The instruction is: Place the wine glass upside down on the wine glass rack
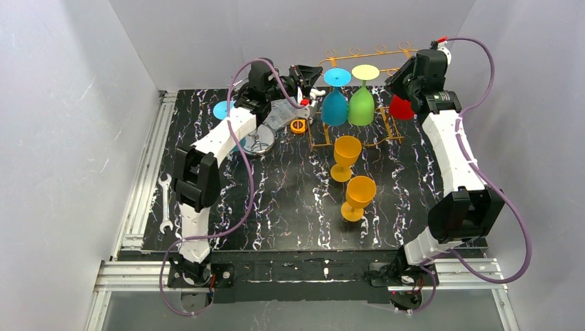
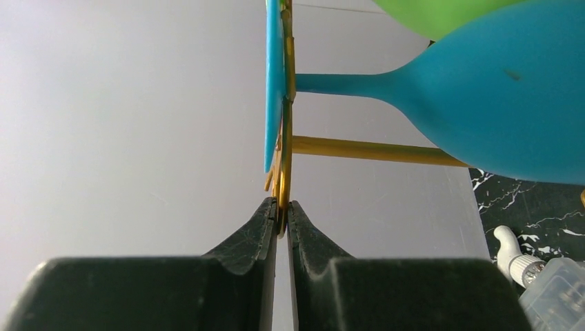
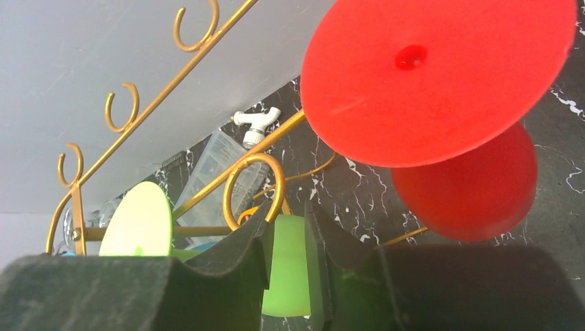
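Beside the bench's left side rail, on the black marbled top, I see a wrench (image 1: 165, 202) lying flat. Toward the far left corner of the bench (image 1: 276, 214) a clear plastic container (image 1: 279, 114) sits under the left arm, with an orange tape measure (image 1: 299, 125) just beside it. My left gripper (image 2: 281, 219) is up at the left end of the wine glass rack (image 1: 372, 52), clenched on the thin gold wire there; the left wrist view shows both fingers pressed against it.

On the rack, a blue wine glass (image 1: 334, 103) hangs upside down, base on top. A green wine glass (image 1: 361, 103) hangs the same way just beside it on the right. Nearer the middle of the bench, two orange wine glasses (image 1: 346, 157) stand upright, one behind the other.

At the rack's right end is the red wine glass (image 3: 434, 76), just beside my right gripper (image 3: 286, 214) and free of its fingers. Its round base faces the wrist camera and its bowl lies beyond. I cannot tell whether the base rests on the rack's rail. The right gripper's fingers stand apart, clamping nothing I can see. A gold loop of the rack sits at the left fingertip, and the green glass shows through the gap.
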